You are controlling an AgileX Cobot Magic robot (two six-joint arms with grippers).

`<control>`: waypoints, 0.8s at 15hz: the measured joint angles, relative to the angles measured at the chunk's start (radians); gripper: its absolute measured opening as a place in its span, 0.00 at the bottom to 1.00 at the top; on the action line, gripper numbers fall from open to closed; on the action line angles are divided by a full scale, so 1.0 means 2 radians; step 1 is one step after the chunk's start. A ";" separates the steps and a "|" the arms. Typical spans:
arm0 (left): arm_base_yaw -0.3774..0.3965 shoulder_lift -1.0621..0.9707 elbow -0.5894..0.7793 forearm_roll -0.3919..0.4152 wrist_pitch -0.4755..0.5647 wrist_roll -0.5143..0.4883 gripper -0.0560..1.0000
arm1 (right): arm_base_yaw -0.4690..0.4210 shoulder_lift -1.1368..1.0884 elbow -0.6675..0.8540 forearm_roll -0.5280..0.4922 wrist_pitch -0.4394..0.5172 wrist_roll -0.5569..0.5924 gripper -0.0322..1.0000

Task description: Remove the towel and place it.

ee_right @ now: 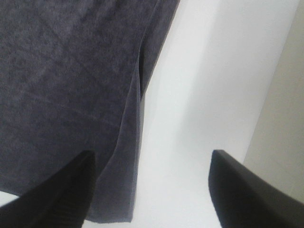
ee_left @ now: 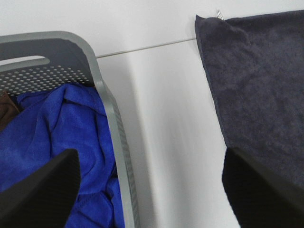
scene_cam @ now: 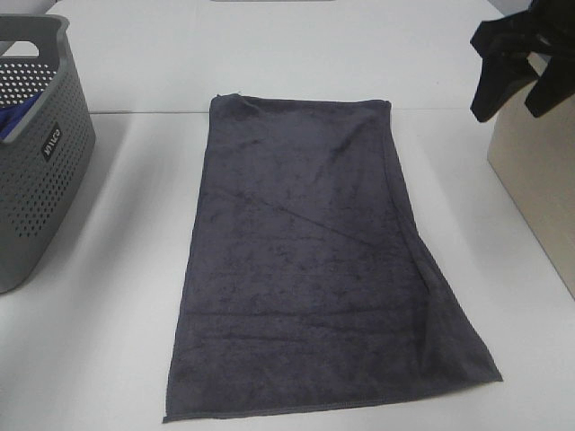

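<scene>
The dark charcoal-grey towel (scene_cam: 314,260) lies spread flat on the white table (scene_cam: 108,296), its long side running from back to front. It also shows in the left wrist view (ee_left: 261,80) and the right wrist view (ee_right: 66,85), where one long edge is folded over. My right gripper (scene_cam: 519,97) hangs open and empty above the table's back right; in its own view (ee_right: 152,190) it is over the towel's right edge. My left gripper (ee_left: 152,199) is open and empty, between the basket and the towel's far left corner. It does not show in the exterior view.
A grey perforated basket (scene_cam: 40,162) stands at the left edge, also seen in the left wrist view (ee_left: 102,95), holding a blue cloth (ee_left: 57,133) and something brown (ee_left: 5,109). A beige box (scene_cam: 539,171) stands at the right. A seam (scene_cam: 144,111) crosses the table at the towel's far end.
</scene>
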State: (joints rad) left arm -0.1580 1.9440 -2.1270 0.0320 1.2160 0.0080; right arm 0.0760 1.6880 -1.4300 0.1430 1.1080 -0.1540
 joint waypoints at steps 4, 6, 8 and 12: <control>0.000 -0.049 0.053 0.004 0.001 0.000 0.79 | 0.000 -0.084 0.183 -0.002 -0.087 -0.006 0.68; 0.000 -0.056 0.068 0.010 0.001 0.000 0.79 | 0.001 -0.121 0.242 -0.004 -0.138 -0.015 0.68; 0.000 -0.056 0.084 0.011 0.001 0.000 0.79 | 0.021 -0.138 0.267 -0.019 -0.162 -0.015 0.68; 0.000 -0.056 0.112 0.012 -0.003 0.000 0.79 | 0.056 -0.130 0.218 -0.088 -0.133 0.063 0.68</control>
State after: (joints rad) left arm -0.1580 1.8320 -1.9040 0.0550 1.2110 0.0080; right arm 0.1880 1.4270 -0.9930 -0.0340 0.8420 -0.0290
